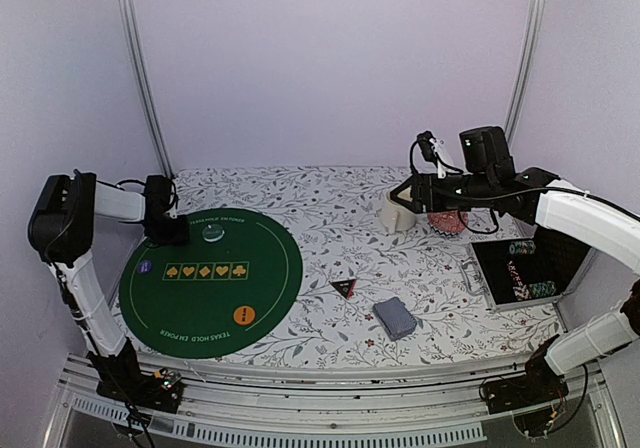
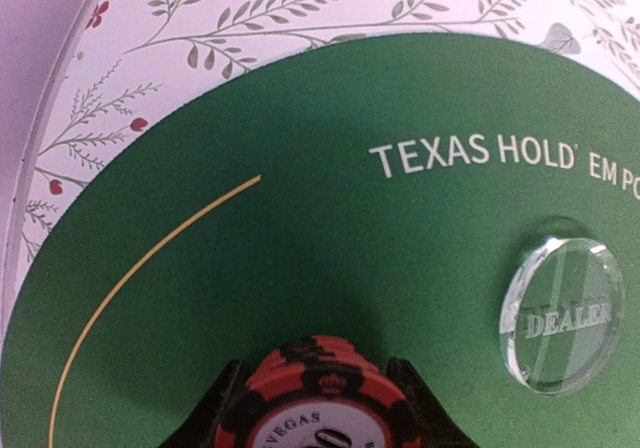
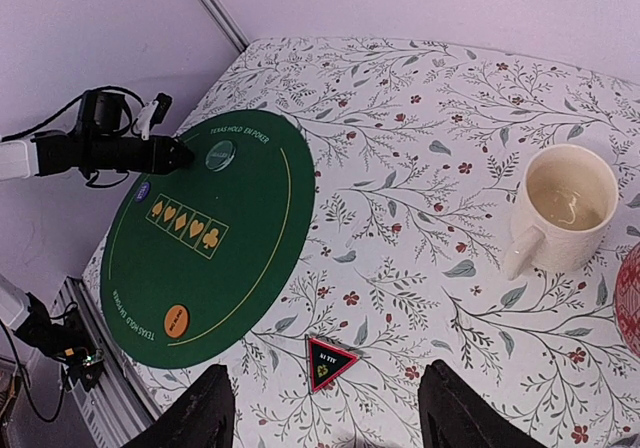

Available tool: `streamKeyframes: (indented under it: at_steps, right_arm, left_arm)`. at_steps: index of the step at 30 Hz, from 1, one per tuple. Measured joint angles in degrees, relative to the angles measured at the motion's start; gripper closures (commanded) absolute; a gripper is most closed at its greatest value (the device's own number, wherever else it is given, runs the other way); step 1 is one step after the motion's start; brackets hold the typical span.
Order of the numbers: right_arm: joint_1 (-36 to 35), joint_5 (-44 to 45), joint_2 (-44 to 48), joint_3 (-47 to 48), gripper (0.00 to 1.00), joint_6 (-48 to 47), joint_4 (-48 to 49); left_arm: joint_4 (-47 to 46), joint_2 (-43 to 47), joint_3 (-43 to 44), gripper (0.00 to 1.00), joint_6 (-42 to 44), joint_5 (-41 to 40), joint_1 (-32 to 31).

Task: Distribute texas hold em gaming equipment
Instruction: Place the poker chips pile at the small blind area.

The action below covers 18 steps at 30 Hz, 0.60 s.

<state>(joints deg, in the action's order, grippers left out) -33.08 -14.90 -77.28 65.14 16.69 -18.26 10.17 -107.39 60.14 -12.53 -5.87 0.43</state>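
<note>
Over the far-left rim of the green mat (image 1: 200, 303), my left tool (image 2: 318, 418) is pinching a short stack of red-and-black poker chips (image 2: 316, 373) by their rims, low above the felt. Whether the bottom chip touches the mat, I cannot tell. The clear dealer disc (image 2: 562, 318) lies flat just to the right of the stack, under the printed lettering. My right tool (image 3: 330, 423) hangs spread and empty above the table (image 3: 420, 118), with the triangular marker (image 3: 331, 361) off to its left and the cream mug (image 3: 565, 203) nearby. The card deck (image 1: 396, 318) is on the table and the orange button (image 1: 244, 315) on the near part of the mat, both well apart from either tool.

Watch-outs now: the stack is held by its sides only, so if I let go while it is tilted or too high, the chips could fan out. One could also roll off the mat's edge, which is close. If I drift right, a finger could clip the dealer disc and shove it. I'd want the stack level and down before opening.
</note>
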Motion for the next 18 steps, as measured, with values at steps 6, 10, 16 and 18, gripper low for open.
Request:
streamKeyframes:
  at_steps: [6, 10, 16, 18]
  right_arm:
    - [0.2, 0.0, 0.0, 0.0, 0.35, 0.0, 0.0]
    - [0.2, 0.0, 0.0, 0.0, 0.35, 0.0, 0.0]
    - [0.2, 0.0, 0.0, -0.4, 0.35, 0.0, 0.0]
    - [0.2, 0.0, 0.0, -0.8, 0.35, 0.0, 0.0]
  left_arm:
    - [-0.1, 0.8, -1.5, 1.0, -0.9, 0.2, 0.4]
    - [0.1, 2.9, -3.3, 1.0, -1.5, 0.4, 1.4]
    - [-0.1, 4.7, -3.9, 1.0, -2.0, 0.2, 4.4]
    - [0.0, 4.7, -3.9, 1.0, -2.2, 0.1, 5.9]
